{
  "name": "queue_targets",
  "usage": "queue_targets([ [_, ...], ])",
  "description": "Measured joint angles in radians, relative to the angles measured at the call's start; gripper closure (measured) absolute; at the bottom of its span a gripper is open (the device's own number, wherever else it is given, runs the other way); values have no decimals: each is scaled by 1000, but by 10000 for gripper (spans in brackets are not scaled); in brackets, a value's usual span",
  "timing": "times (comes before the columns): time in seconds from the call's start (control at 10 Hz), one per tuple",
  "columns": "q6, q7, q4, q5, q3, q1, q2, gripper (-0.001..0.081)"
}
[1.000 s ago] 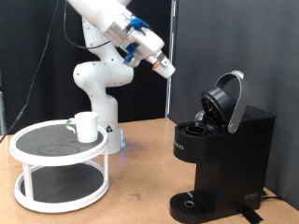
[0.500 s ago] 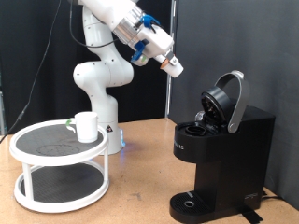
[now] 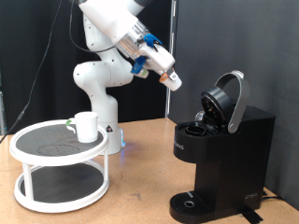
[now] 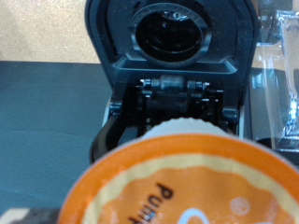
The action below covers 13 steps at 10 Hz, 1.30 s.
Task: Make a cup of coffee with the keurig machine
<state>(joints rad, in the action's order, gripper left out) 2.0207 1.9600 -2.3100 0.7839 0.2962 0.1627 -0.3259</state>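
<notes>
The keurig machine (image 3: 222, 154) stands at the exterior view's right with its lid (image 3: 229, 98) swung up and open. My gripper (image 3: 171, 79) hangs in the air above and to the left of the open lid, shut on a small coffee pod (image 3: 173, 81). In the wrist view the pod's orange printed top (image 4: 182, 182) fills the foreground, and behind it lies the machine's open pod chamber (image 4: 173, 93) under the raised lid (image 4: 173, 33). The cup (image 3: 86, 126), a white mug, stands on the top tier of a round white stand (image 3: 37, 149) at the exterior view's left.
The robot's white base (image 3: 98, 84) stands behind the two-tier stand. A small green handle is on the cup. The machine's round drip base (image 3: 192, 203) is bare. A black curtain hangs behind the wooden table (image 3: 140, 187).
My gripper with the pod has moved right and down, closer to the machine's open lid. The cup and the machine have not moved.
</notes>
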Motion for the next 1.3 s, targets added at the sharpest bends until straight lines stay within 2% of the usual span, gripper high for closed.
queue_targets([
  [0.8, 118, -34, -14, 65, -66, 17, 78, 401],
  [1.3, 169, -38, -18, 74, -108, 27, 127, 401],
])
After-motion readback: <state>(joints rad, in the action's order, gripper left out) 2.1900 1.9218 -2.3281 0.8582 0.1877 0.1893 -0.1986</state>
